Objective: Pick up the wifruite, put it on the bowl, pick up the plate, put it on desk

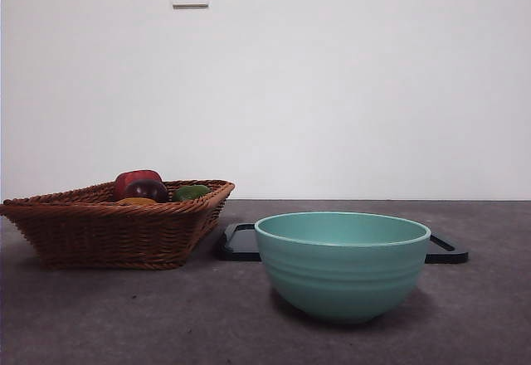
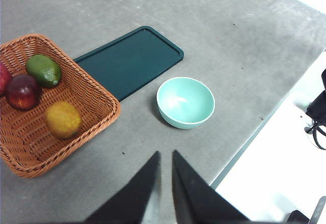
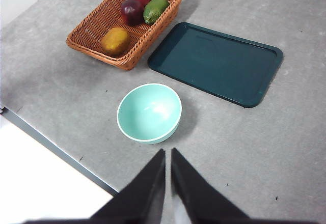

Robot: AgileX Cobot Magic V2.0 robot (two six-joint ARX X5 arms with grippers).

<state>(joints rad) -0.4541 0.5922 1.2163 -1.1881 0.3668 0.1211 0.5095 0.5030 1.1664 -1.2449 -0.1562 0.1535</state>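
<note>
— Where do we find the small orange-brown oval wifruite (image 2: 63, 119)?

— In the woven brown wicker basket (image 2: 97, 94), beside a dark red-purple round fruit (image 2: 23, 92) and a green fruit (image 2: 44, 70). The deep teal-green round bowl (image 3: 149, 112) stands empty on the grey matte worktop (image 3: 285, 147), near the flat black rectangular tray (image 3: 216, 63), likely set close for a short carry.

— And our tools?

— Left tool (image 2: 165, 158) and right tool (image 3: 167, 155) both hover high, jaws nearly closed, holding nothing. We judge the picking not yet begun.
</note>
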